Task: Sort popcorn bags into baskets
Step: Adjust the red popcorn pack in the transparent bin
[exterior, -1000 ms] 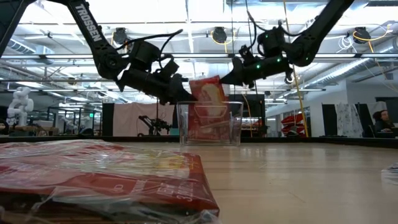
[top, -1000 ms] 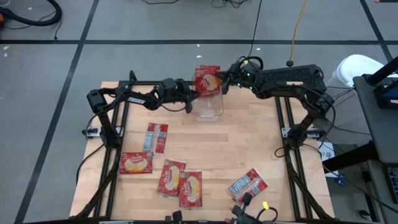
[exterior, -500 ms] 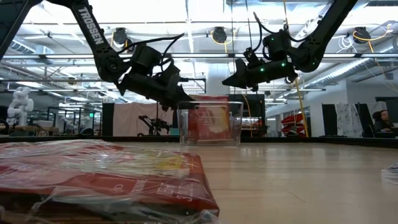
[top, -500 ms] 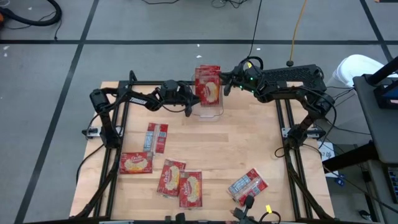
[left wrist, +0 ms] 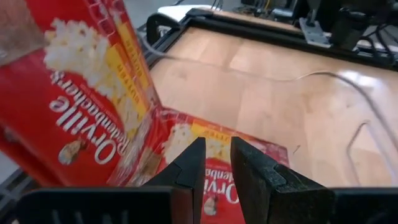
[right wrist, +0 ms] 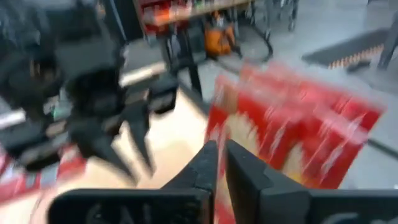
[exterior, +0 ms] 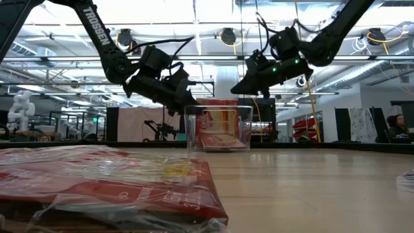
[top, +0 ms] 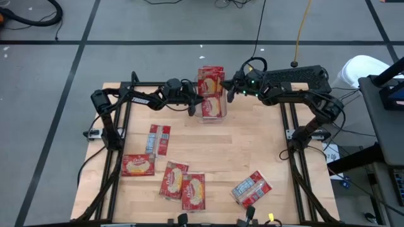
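Observation:
The clear bin [top: 212, 108] stands near the table's far edge, also in the low view [exterior: 218, 127]. Several red popcorn bags lean upright at its far side, their tops above the rim. Another bag [top: 215, 105] lies slumped low inside; the left wrist view shows it under my fingers [left wrist: 249, 186]. My left gripper [top: 193, 103] is part open at the bin's left rim [exterior: 184, 107]. My right gripper [top: 231, 90] is shut, raised above the bin's right side [exterior: 237, 90]. Several more bags lie flat on the near half. My left gripper's part-open fingers [left wrist: 196, 163] point slanting down into the bin from the table's left, over the lying bag. Whether they touch the bag or the rim cannot be told.
Loose bags lie at the near left [top: 158, 139] [top: 138, 164], near middle [top: 173, 180] [top: 193, 190] and near right [top: 250, 187], the last silvery-blue side up. One bag fills the low view's foreground [exterior: 103, 188]. Bare wood lies between the bin and these bags.
My right gripper let go of the bag it held above the bin and stayed near the bin's right side. The bag dropped into the bin, stood briefly, then slumped toward the bottom. My left gripper stayed at the bin's left rim.

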Controlling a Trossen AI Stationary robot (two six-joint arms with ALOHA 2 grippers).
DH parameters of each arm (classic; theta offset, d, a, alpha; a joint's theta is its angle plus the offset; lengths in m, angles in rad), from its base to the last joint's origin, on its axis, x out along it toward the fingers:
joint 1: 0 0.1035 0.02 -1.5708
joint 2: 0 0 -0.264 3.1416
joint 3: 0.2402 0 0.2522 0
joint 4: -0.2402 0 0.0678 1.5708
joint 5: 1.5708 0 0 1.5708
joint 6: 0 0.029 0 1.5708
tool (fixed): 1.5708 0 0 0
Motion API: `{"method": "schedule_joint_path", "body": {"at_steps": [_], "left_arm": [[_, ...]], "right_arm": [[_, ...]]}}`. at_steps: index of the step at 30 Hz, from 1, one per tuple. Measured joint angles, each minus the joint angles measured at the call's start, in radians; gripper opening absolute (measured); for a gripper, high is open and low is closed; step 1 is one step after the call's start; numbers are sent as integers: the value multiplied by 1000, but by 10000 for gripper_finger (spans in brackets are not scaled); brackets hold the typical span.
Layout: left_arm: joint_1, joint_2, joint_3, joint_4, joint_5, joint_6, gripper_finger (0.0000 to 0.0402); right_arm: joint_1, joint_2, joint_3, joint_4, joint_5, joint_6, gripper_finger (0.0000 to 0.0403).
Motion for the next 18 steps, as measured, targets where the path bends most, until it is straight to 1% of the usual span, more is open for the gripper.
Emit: {"method": "schedule_joint_path", "body": {"at_steps": [5,8,9,11,14,16,18], "left_arm": [[0,0,0,-14,-17,-55,81],[-6,-17,0,-14,-23,-102,81],[-11,-27,0,-14,-39,-106,81],[-26,-52,0,-15,-93,-115,81],[-49,-97,0,-20,-195,-117,81],[-63,-125,0,-24,-257,-114,81],[-73,-148,0,-55,-296,-127,81]], "right_arm": [[97,-103,0,-191,126,-20,72],[153,-171,8,-314,221,8,94],[173,-190,23,-368,251,22,102],[211,-217,78,-492,306,46,120],[264,-208,201,-698,364,62,148],[291,-172,283,-790,367,17,167],[304,-131,355,-848,364,-55,181]]}}
